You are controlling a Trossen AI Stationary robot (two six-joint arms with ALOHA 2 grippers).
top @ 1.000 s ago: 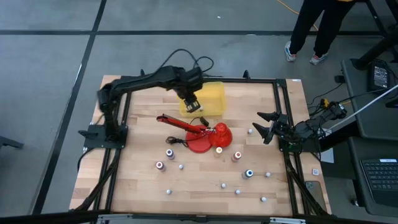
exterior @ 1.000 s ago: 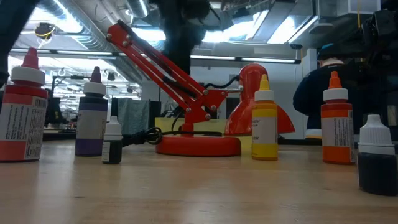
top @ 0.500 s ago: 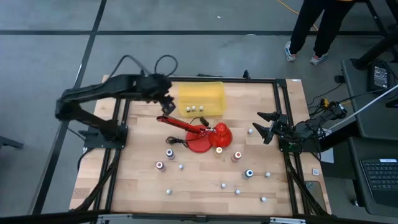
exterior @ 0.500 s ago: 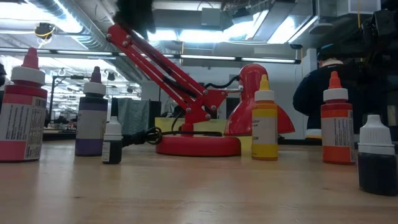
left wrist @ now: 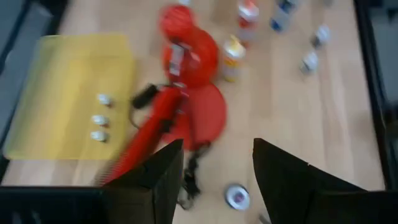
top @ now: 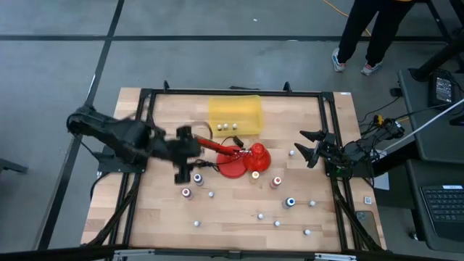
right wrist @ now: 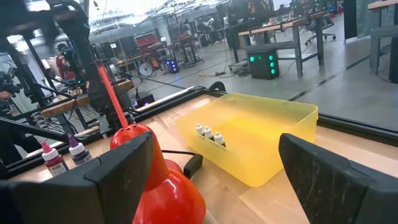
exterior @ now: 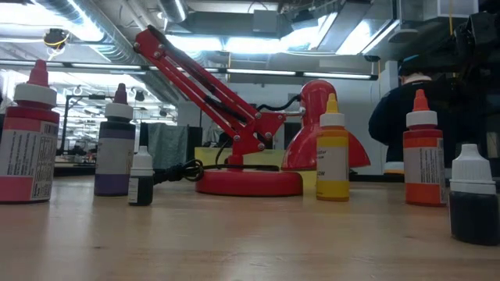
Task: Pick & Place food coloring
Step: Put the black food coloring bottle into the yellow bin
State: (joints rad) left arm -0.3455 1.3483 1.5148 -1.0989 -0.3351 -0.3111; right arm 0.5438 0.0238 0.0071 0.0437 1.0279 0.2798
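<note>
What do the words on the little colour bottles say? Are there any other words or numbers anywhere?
Dark red bottle: lines of print, too blurred to read.
Yellow bottle: small print on its label, too small to read.
Orange bottle: print on its label, too blurred to read.
Purple bottle, yellow bin, red lamp: no readable words or numbers.

Robotics lab or workshop hall. Grey concrete floor (top: 217,58) marked with dark lines; wooden tabletop (top: 239,210) boxed in a black metal frame (top: 330,138); exposed ducts and strip lights on the ceiling (exterior: 258,31); workbenches (right wrist: 280,31) and racks of equipment across the open room; cabled electronics with green lamps (right wrist: 261,62); keyboard (top: 444,206) on a side desk; standing person (top: 366,32) at the edge.
</note>
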